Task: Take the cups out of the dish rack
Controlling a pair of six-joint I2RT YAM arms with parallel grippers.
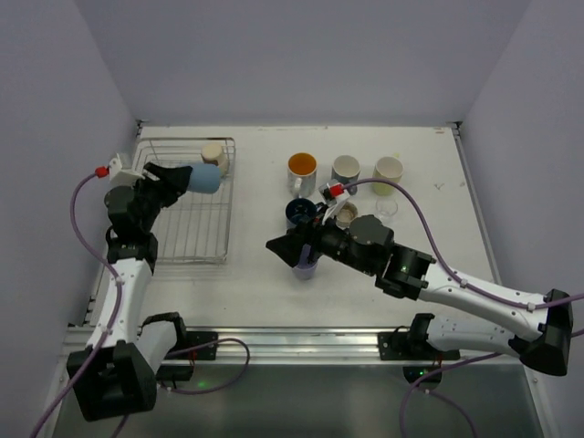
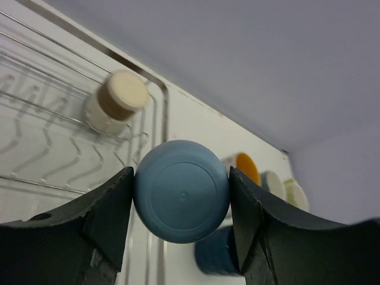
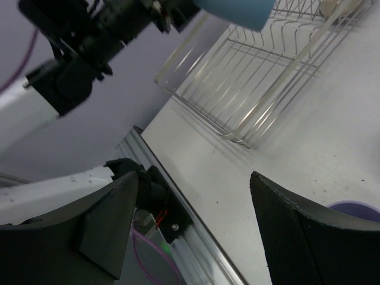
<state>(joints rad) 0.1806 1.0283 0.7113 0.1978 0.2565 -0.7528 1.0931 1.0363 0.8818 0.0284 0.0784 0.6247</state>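
**A:** Where is the light blue cup found?

**B:** It is squeezed between the left jaws. It is tipped on its side, and its flat round end is turned back toward the wrist. It is held up above the dish rack.

**A:** What is seen past the left jaws?

**B:** A beige cup is seen in the far corner of the rack. It is just beyond the blue cup.

**A:** How are the right jaws kept?

**B:** They are spread wide, and nothing is held between them. A lavender cup is stood on the desk just beside them and lower down. The rack is seen ahead of them, well apart.

**A:** What is placed behind the right jaws?

**B:** A navy cup is stood close by. Farther off, three cups are lined up in a row: an orange-inside cup, a grey cup and a pale yellow-green cup. A tiny clear glass is set near that row.
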